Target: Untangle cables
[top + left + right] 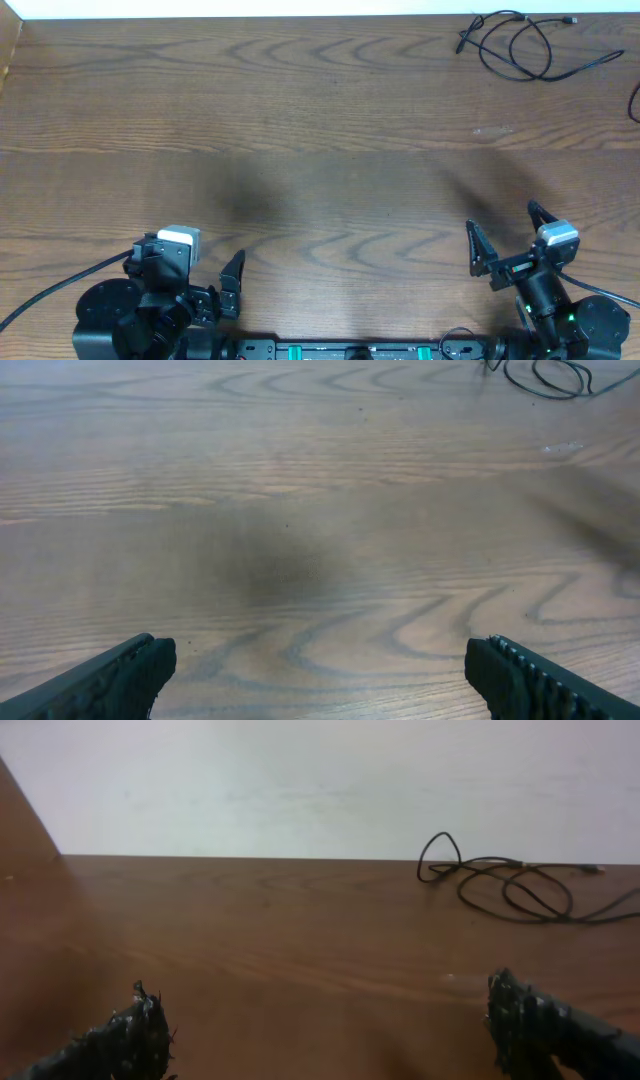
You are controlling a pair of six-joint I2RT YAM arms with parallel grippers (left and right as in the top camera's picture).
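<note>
The cables (520, 45) lie as a loose tangle of thin black loops at the table's far right, close to the back edge. They also show at the top right of the left wrist view (545, 375) and at the right in the right wrist view (510, 885). My left gripper (320, 660) stands open at the near left edge, with only bare wood between its fingers. My right gripper (508, 232) is open at the near right, far short of the cables and empty too.
A further piece of black cord (634, 100) pokes in at the right edge of the overhead view. The left arm's thick black cord (60, 290) trails off at the near left. A white wall (300, 780) rises behind the table's back edge.
</note>
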